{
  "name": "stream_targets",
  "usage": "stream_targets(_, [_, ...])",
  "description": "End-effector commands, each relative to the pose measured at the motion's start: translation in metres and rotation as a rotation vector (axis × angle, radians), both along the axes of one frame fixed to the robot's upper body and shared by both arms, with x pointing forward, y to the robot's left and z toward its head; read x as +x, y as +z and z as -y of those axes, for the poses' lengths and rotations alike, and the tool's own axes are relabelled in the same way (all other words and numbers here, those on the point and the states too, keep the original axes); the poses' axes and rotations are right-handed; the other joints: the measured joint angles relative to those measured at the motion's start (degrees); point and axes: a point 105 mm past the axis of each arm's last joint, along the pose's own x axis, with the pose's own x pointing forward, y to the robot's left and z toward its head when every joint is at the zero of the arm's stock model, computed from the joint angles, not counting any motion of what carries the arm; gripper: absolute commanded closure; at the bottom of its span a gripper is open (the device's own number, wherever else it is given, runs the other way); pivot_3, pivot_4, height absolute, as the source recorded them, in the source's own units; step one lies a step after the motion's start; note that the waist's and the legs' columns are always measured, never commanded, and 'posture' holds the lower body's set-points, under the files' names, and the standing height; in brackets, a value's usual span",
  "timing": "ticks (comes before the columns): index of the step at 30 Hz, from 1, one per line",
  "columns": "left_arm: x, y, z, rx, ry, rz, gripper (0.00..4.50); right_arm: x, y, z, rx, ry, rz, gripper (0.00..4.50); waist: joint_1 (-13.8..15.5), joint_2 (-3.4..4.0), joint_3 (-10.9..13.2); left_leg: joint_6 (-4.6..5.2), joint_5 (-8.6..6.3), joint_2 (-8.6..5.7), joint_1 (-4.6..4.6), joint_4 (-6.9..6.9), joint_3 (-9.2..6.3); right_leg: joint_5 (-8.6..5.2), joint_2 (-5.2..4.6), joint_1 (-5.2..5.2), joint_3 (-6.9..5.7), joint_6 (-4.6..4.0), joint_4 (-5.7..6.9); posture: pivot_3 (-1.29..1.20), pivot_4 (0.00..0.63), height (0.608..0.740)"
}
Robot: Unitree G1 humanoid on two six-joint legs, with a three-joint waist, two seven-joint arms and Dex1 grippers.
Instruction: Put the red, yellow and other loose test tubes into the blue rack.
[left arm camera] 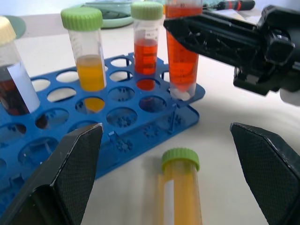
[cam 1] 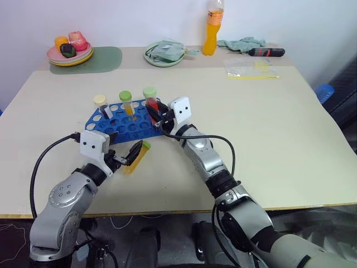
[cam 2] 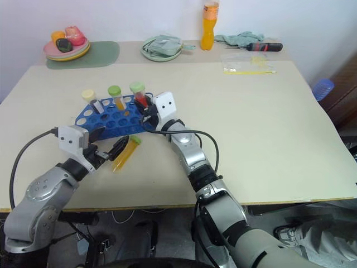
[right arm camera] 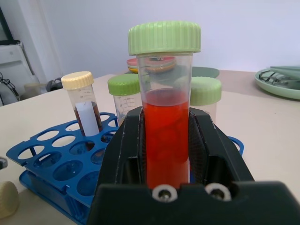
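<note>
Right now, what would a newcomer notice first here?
The right gripper, shut on a red tube, holds it upright at the right end of the blue rack, where three more tubes stand. Just in front of the rack, a yellow tube lies on the table before the open left gripper.

Orange bottle [cam 1: 213, 28], screwdriver [cam 1: 265, 52], cloth-filled green plate [cam 1: 164, 52], fruit plate [cam 1: 70, 49] at table's far edge.
</note>
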Motion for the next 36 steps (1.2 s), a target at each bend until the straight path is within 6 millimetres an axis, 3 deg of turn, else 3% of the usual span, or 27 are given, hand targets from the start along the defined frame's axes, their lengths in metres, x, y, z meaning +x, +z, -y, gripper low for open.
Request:
stream_targets(1, [-0.004, 0.01, 0.005, 0.013, -0.026, 0.041, 0.0, -0.001, 0.013, -0.007, 0.024, 0.024, 0.035, 3.74, 0.01, 0.0, 0.0, 0.0, 0.0, 0.0, 0.0, 0.0, 0.0, 0.0, 0.0, 0.0, 0.0, 0.0, 0.0, 0.0, 0.15, 0.74])
stream_targets(20, [-0.006, -0.003, 0.001, 0.005, -0.031, 0.027, 0.0, 0.006, -0.003, -0.003, -0.008, -0.016, 0.012, 3.74, 0.11, 0.01, 0.0, -0.02, 0.01, -0.02, 0.0, 0.01, 0.0, 0.0, -0.03, 0.03, 0.0, 0.0, 0.0, 0.0, 0.15, 0.74])
stream_targets(27, [-0.004, -0.001, 0.003, 0.034, -0.019, -0.05, 0.0, -0.005, 0.016, 0.001, 0.046, 0.046, 0.082, 0.24, 0.0, 0.01, 0.0, -0.02, 0.01, -0.02, 0.0, 0.0, -0.02, 0.0, -0.02, 0.02, 0.0, 0.0, 0.0, 0.0, 0.15, 0.74])
stream_targets(34, [0.007, 0.023, 0.003, 0.226, 0.103, -0.193, 0.0, -0.019, 0.04, 0.041, -0.018, 0.082, 0.185, 0.24, 0.16, -0.01, -0.01, -0.02, 0.01, -0.08, -0.04, 0.09, -0.14, 0.01, -0.05, 0.09, -0.06, 0.03, 0.02, 0.0, 0.15, 0.74])
stream_targets(36, [0.007, 0.01, 0.006, 0.244, 0.068, -0.376, 0.0, -0.024, 0.043, 0.057, -0.071, 0.112, 0.201, 0.24, 0.18, -0.01, -0.01, -0.02, 0.01, -0.1, 0.0, 0.09, -0.15, 0.01, -0.06, 0.13, -0.07, 0.04, 0.02, 0.0, 0.15, 0.74])
